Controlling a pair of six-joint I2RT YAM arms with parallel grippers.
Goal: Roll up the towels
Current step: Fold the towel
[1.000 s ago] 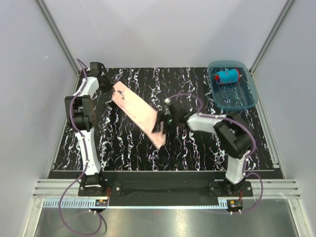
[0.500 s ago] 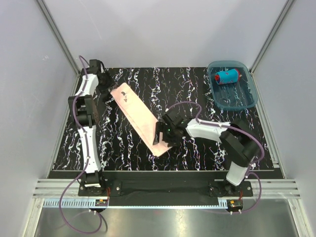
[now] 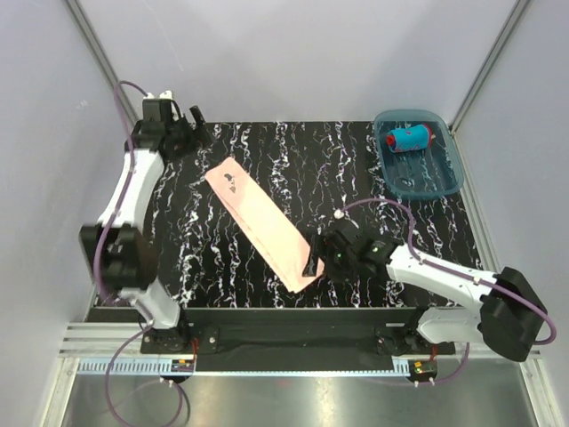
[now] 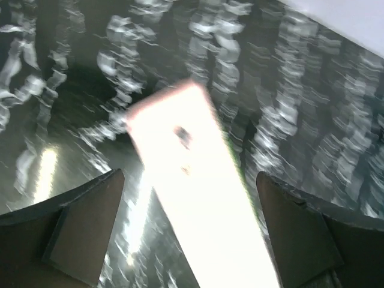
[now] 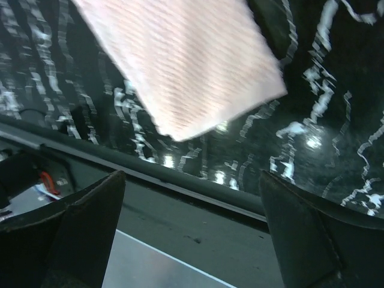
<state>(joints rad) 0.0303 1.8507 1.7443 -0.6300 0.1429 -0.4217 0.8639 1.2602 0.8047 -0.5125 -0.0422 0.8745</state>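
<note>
A pale peach-pink towel (image 3: 262,222) lies flat as a long strip, running diagonally from the far left to the near middle of the black marbled table. My left gripper (image 3: 197,127) hovers open beyond its far end, holding nothing; in the left wrist view the towel (image 4: 198,180) glares white below the spread fingers (image 4: 84,234). My right gripper (image 3: 311,256) stands open beside the strip's near end, and the right wrist view shows that end of the towel (image 5: 186,66) ahead of the empty fingers (image 5: 300,228). The blue and red towel (image 3: 407,138) lies rolled up in the tray.
The translucent blue tray (image 3: 444,182) sits at the far right corner of the table. The table's near edge and metal rail (image 5: 198,204) run just under my right gripper. Grey walls close in the left, right and back sides.
Both grippers have opened and let go of the pink towel, which has settled flat. The left gripper has pulled back to the far left; the right has moved toward the near edge.
</note>
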